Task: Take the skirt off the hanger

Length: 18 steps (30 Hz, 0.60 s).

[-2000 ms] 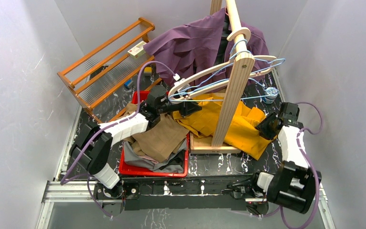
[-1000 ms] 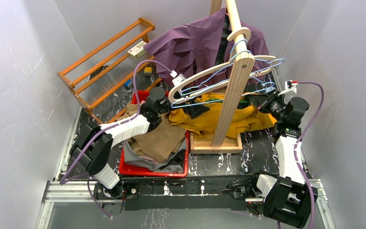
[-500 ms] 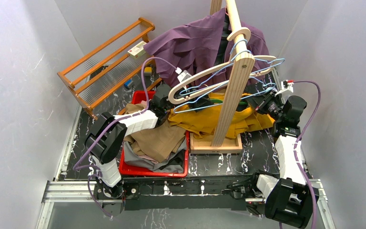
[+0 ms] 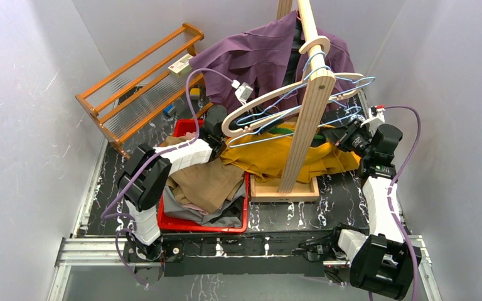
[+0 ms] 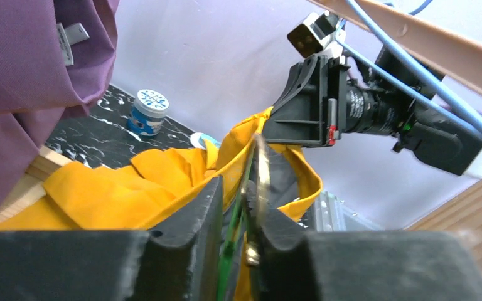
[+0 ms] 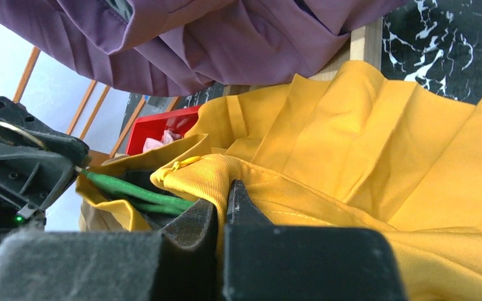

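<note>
A mustard-yellow pleated fabric skirt (image 4: 276, 157) sags between two robot arms low over a black marbled desk (image 4: 345, 194). It is still on a slim green hanger (image 6: 135, 193). The hanger's long axis runs crosswise from the left arm toward the right, passing close by the upright pale wooden post (image 4: 304, 125) of a clothes stand.

At the hanger's left end, the left fingers (image 5: 208, 204) stand narrowly apart on either side of the green bar and its brass-coloured metal clip (image 5: 258, 166). The clip lies against the right-hand finger. Whether the pair already pinch it or only bracket it cannot be told from the left wrist view.

At the opposite end, the right fingers (image 6: 212, 216) are clenched on a bunched fold of the skirt's waistband, with the green bar emerging from the cloth just to their left. From there the pleats fall away toward the stand's base.

The left arm is therefore the nearer one to the clip, and the right arm the nearer one to the free cloth. The two sets of fingers face each other along the hanger's length. The release looks likely to depend on the clip end being held or sprung open while the waistband is drawn away along that same line, toward the right.

A purple draped garment (image 4: 251, 56) hangs behind, and a red plastic bin (image 4: 188, 222) of clothes sits beside the left arm.
</note>
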{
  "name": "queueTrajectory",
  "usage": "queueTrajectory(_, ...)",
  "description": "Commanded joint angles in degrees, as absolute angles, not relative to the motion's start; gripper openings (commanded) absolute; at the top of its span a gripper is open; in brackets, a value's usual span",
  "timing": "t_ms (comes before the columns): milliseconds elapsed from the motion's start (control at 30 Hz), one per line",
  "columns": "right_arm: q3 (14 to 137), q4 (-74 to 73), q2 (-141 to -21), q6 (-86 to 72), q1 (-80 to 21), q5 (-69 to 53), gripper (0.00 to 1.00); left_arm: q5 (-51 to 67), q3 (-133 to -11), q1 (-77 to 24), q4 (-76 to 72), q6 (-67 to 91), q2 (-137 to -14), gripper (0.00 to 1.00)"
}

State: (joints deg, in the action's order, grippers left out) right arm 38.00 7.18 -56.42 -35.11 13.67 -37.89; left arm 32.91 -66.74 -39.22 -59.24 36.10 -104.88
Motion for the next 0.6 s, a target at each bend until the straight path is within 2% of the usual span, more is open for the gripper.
queueTrajectory(0,43.2,-1.3,-55.0,-35.2,12.4,-36.0,0.00,31.7,-70.5,-38.7,-62.3,36.9,-104.8,0.00)
queueTrajectory(67,46.7,-9.7,-54.9,-35.2,12.4,-28.7,0.00,31.8,-70.9,-38.4,-62.3,37.0,-104.5,0.00)
queueTrajectory(200,55.8,-27.0,-60.4,-35.2,12.5,-4.9,0.00,33.4,-69.9,-38.3,-63.6,36.9,-103.0,0.00)
queueTrajectory(333,58.2,-27.3,-63.8,-35.2,12.5,-4.1,0.00,32.3,-66.9,-38.3,-65.7,36.9,-101.0,0.00)
queueTrajectory(467,58.1,-28.3,-65.8,-35.2,13.1,4.6,0.00,31.1,-64.6,-38.0,-68.7,37.5,-99.0,0.00)
queueTrajectory(567,58.0,-30.6,-68.0,-35.2,15.7,6.7,0.00,30.5,-63.9,-37.6,-70.8,37.3,-97.4,0.00)
